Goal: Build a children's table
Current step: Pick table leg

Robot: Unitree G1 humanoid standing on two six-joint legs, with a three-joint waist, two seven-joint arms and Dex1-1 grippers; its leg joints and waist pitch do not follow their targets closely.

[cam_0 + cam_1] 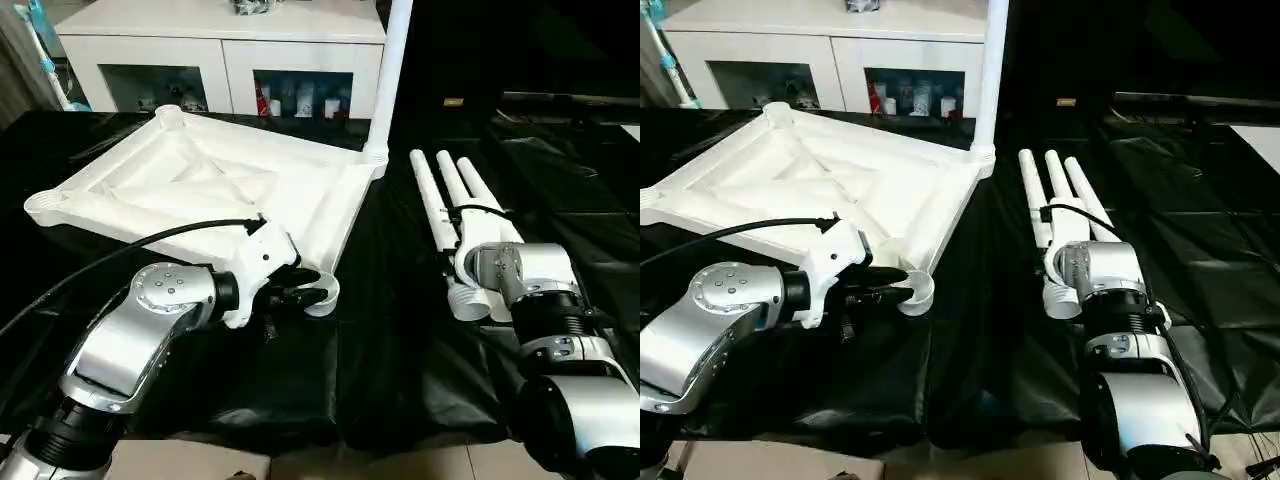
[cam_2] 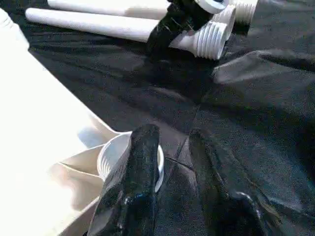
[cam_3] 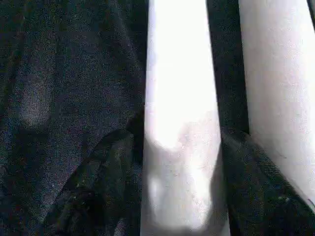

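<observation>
The children's table top [image 1: 200, 180] lies upside down on the black cloth, ribbed underside up. One white leg [image 1: 392, 70] stands upright in its far right corner socket. Three more legs [image 1: 440, 195] lie side by side to the right, threaded ends toward me. My left gripper [image 2: 172, 140] is partly open at the rim of the near right corner socket [image 2: 115, 152], one finger over the ring and one outside it. My right gripper [image 3: 179, 137] is down over the leg nearest the table top [image 3: 179, 73], close to its threaded end, with a finger [image 3: 110, 167] against each side.
A white cabinet with glass doors [image 1: 220, 60] stands behind the table. The black cloth [image 1: 400, 340] lies in wrinkles between my arms and hangs over the near edge. A black cable [image 1: 150, 240] runs along my left forearm.
</observation>
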